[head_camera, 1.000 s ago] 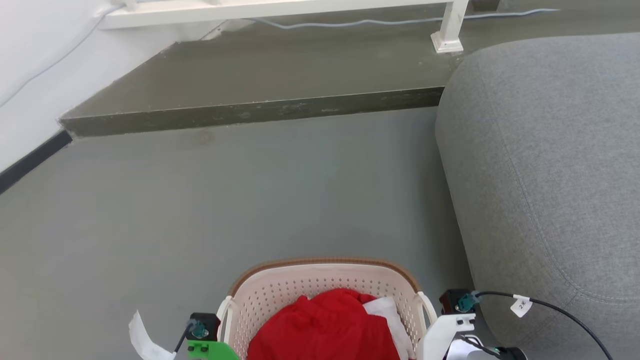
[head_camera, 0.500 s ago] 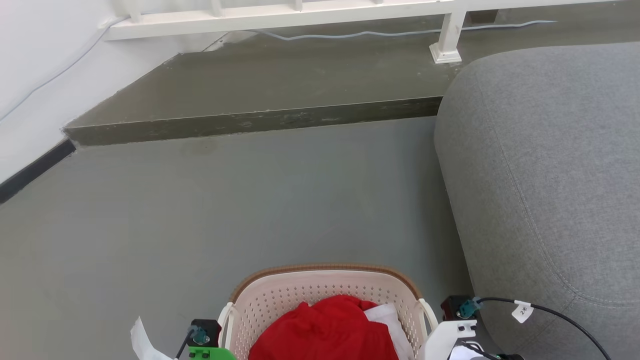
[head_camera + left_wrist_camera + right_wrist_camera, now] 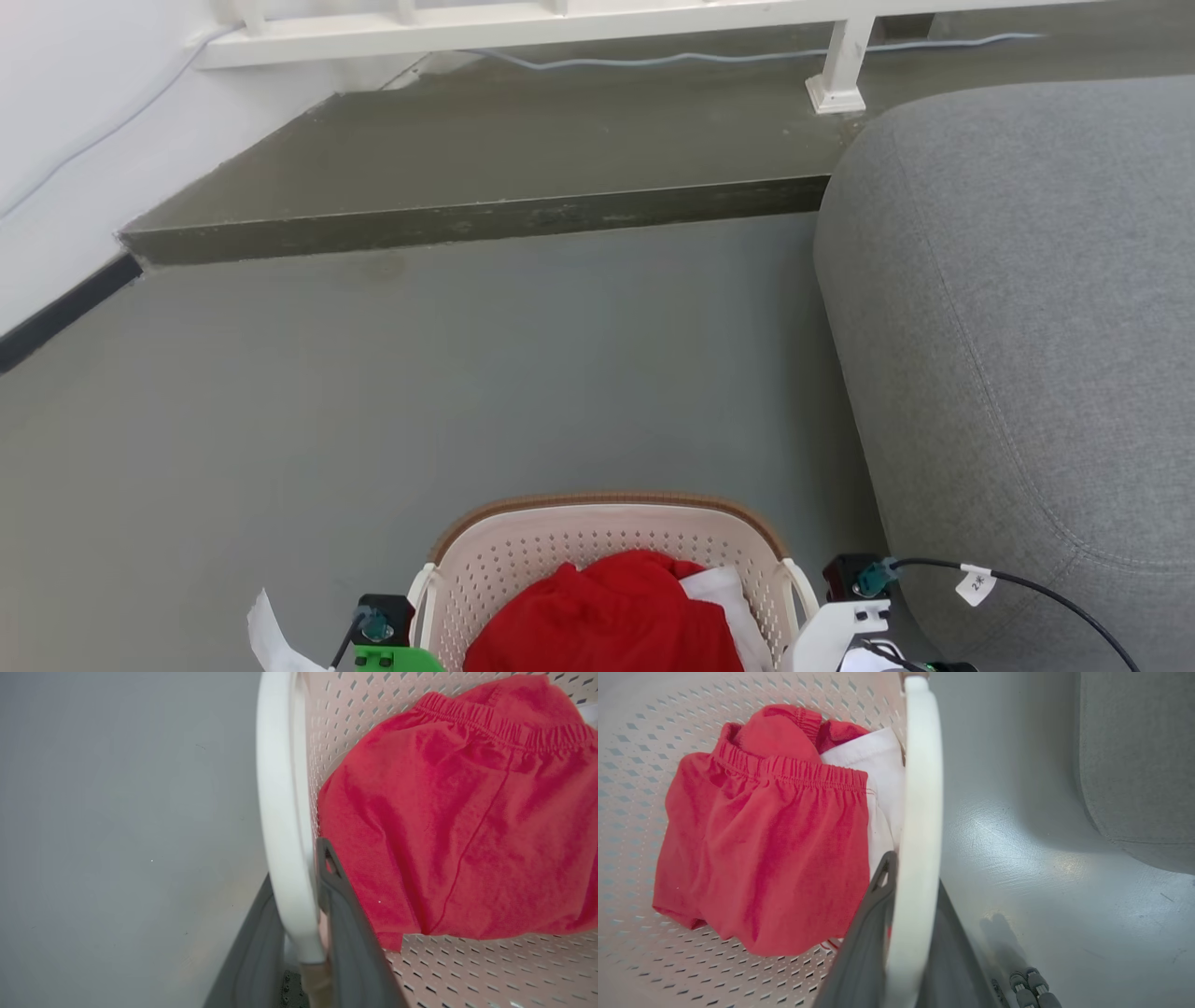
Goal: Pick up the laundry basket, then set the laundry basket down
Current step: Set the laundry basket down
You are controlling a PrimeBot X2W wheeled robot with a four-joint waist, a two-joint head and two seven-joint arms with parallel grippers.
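Note:
The laundry basket (image 3: 607, 505), cream with perforated walls and a brown rim, sits at the bottom middle of the head view. It holds a red cloth (image 3: 607, 616) and a white one (image 3: 724, 597). My left gripper (image 3: 301, 914) is shut on the basket's white left handle (image 3: 280, 812), a dark finger (image 3: 350, 942) on each side. My right gripper (image 3: 911, 924) is shut the same way on the right handle (image 3: 920, 812). I cannot tell whether the basket's base touches the floor.
A large grey cushioned seat (image 3: 1027, 327) stands close on the right. A raised dark step (image 3: 467, 224) crosses the floor ahead, with a white railing post (image 3: 840, 70) and a cable on it. Open grey floor (image 3: 467, 392) lies in front; a white wall (image 3: 56, 140) is at the left.
The whole head picture has shifted down a little, so the camera moved. The basket stays between both grippers, which remain shut on its handles.

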